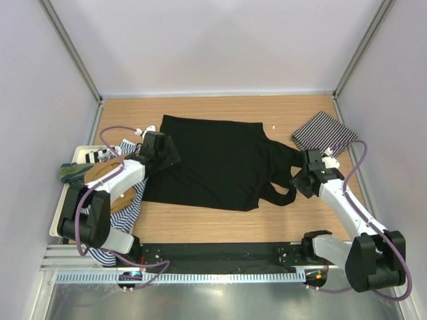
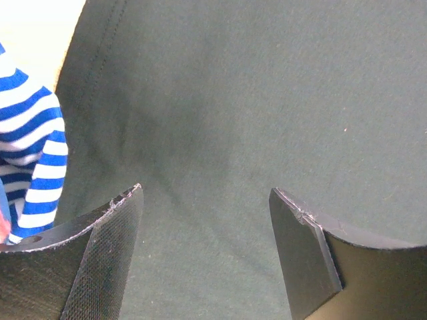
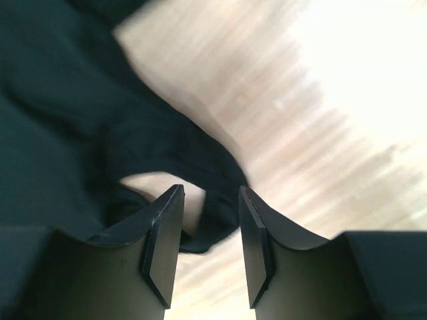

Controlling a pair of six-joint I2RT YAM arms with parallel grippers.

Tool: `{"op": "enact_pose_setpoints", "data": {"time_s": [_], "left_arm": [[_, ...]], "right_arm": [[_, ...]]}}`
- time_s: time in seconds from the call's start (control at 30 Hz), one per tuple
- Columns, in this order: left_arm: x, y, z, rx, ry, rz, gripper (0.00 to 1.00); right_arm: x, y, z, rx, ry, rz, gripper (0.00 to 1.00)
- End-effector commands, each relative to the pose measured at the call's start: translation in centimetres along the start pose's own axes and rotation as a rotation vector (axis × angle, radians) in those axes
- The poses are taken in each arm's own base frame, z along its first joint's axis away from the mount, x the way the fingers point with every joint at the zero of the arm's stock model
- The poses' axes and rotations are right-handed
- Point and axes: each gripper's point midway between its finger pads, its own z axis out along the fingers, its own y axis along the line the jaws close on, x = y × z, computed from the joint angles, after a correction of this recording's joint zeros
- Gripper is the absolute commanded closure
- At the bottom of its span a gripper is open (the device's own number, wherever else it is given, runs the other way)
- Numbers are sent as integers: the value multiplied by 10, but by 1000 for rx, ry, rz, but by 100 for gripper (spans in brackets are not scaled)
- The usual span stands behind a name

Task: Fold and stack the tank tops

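A black top (image 1: 213, 163) lies flat in the middle of the bench (image 1: 200, 223), the left gripper (image 2: 207, 200) wide open over its left edge, the right gripper (image 3: 210, 193) parted astride a strap (image 3: 200, 153); a folded striped top (image 1: 323, 131) sits in the far right corner.

Both arms low; left tool (image 2: 205, 193) gaping wide, right tool (image 3: 210, 191) narrowly apart.

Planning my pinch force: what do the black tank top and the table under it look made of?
Black tank top: soft matte knit, probably cotton jersey; it lies limp, creases, and shows a stitched hem in the left wrist view. Table: wood-look board with pale grain lines, smooth; possibly laminate.
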Motion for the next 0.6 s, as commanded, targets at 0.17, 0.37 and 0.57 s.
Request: {"op": "enact_pose_setpoints", "data": {"time_s": [0.17,0.37,0.57], "left_arm": [[2,-9,-7,1,-23,44,23],[16,-19,-3,8,13,75,23],[19,-12,2,-44,28,98,22]], "right_arm": [[33,-10,3,25,71,-59,58],[41,-14,7,116,53,-136,58],[25,-36,16,260,-59,-135,63]]}}
